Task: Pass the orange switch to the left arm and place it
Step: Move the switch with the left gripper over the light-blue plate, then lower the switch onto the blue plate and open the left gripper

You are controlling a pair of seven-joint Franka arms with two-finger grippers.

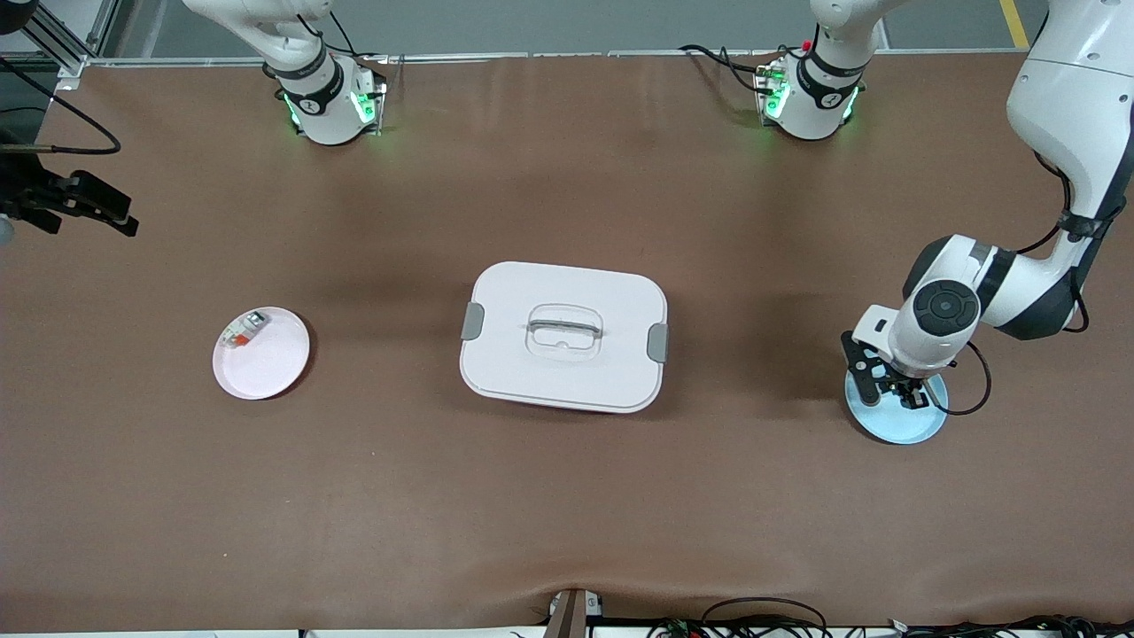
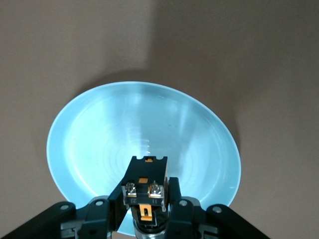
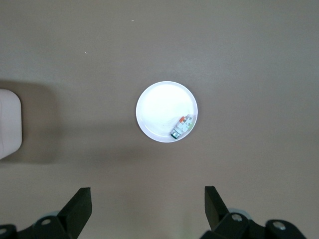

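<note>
The orange switch (image 2: 145, 188), a small black block with an orange patch and two metal screws, sits between the fingers of my left gripper (image 2: 145, 199). The left gripper (image 1: 891, 390) is shut on it low over a light blue plate (image 1: 914, 427) at the left arm's end of the table; I cannot tell whether the switch touches the plate (image 2: 99, 144). In the front view the hand hides the switch. My right gripper (image 3: 147, 193) is open and empty, high over the right arm's end of the table, and shows at the edge of the front view (image 1: 111, 215).
The white box (image 1: 567, 377) with grey latches stands mid-table between the two plates; its corner shows in the right wrist view (image 3: 9, 124). A white plate (image 1: 275, 372) (image 3: 158, 107) holds a small white piece with a red-orange end (image 1: 244, 330) (image 3: 183, 125).
</note>
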